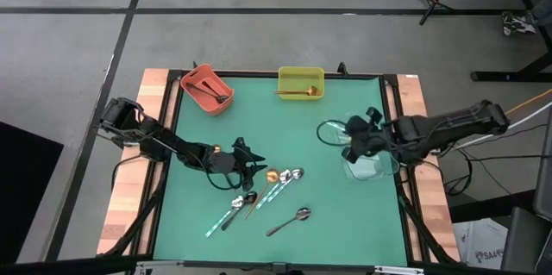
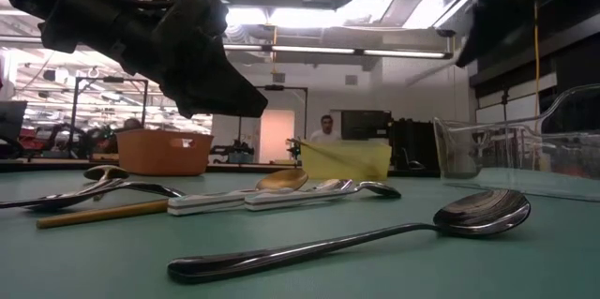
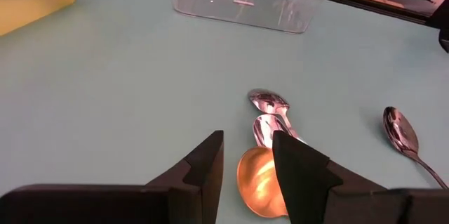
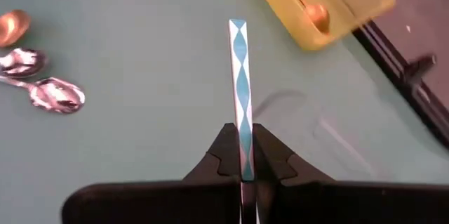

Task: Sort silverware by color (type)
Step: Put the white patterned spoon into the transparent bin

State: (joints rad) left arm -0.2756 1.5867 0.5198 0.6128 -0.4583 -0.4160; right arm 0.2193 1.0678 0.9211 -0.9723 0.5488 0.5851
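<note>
While the right gripper [image 4: 245,155] pinches a blue-patterned handle [image 4: 239,76] over the clear bin [image 1: 371,165], the left gripper [image 3: 247,161] hovers — fingers spread — above the gold spoon [image 3: 258,180].

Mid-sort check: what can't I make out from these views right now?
- Bowl end of the blue-and-white patterned utensil handle: right wrist view, hidden behind the right gripper.
- Contents of the orange plastic bin: low view, its wall hides them.
- Gold spoon: left wrist view, handle cut off behind the left gripper.

spoons [image 1: 259,199] on mat, left hand [image 1: 256,168] above
</note>
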